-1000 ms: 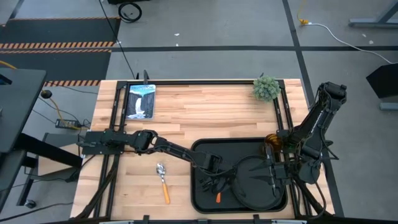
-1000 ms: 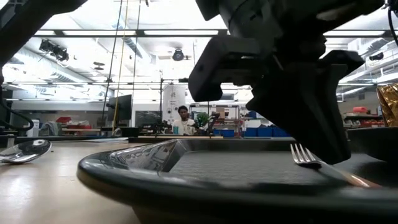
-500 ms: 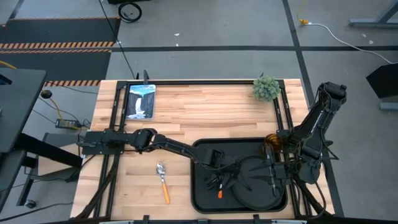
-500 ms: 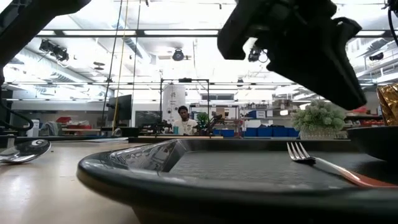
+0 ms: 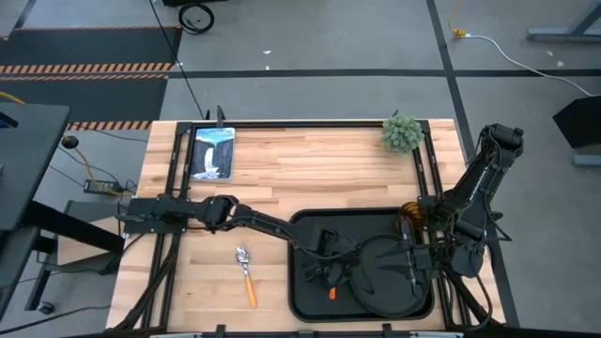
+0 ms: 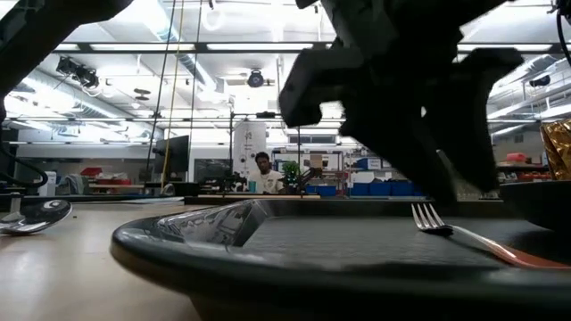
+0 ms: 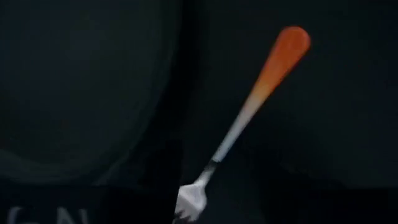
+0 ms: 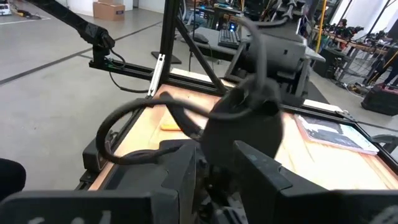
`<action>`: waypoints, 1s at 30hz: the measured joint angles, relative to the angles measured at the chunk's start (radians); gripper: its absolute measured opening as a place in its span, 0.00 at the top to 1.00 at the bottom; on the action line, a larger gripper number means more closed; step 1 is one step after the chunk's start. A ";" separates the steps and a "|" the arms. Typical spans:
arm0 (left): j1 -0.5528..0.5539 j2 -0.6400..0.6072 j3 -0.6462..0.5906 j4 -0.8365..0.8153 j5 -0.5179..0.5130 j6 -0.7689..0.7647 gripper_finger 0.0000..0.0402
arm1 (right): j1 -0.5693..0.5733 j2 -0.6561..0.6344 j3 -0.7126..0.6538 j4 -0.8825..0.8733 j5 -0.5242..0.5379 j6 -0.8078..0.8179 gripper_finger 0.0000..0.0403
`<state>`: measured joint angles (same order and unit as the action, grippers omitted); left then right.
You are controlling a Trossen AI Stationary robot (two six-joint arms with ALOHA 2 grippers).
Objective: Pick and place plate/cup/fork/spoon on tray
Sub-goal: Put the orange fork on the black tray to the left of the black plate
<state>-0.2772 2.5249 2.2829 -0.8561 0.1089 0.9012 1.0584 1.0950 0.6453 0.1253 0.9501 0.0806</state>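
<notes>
Plate [image 5: 387, 274], cup [image 5: 411, 215] and fork [image 7: 249, 118] sit on the tray [image 5: 305, 225], the spoon [image 5: 246, 272] waits on the table, and my left gripper holds nothing.

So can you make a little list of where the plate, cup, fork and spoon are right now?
plate: on the tray, right side
fork: lying on the tray beside the plate
spoon: on the table, left of the tray
cup: at the tray's far right corner
left gripper: above the fork
right gripper: over the plate's right part
</notes>
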 joint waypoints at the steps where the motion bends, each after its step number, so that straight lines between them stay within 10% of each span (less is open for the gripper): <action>1: -0.002 0.003 -0.001 -0.005 0.000 0.001 0.54 | 0.000 0.000 0.000 0.000 0.000 -0.001 0.72; 30: 0.006 0.058 0.002 0.003 0.025 -0.024 0.79 | 0.000 0.000 0.000 0.000 0.003 0.004 0.72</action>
<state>-0.2714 2.5824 2.2845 -0.8533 0.1338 0.8773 1.0580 1.0950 0.6453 0.1253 0.9530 0.0841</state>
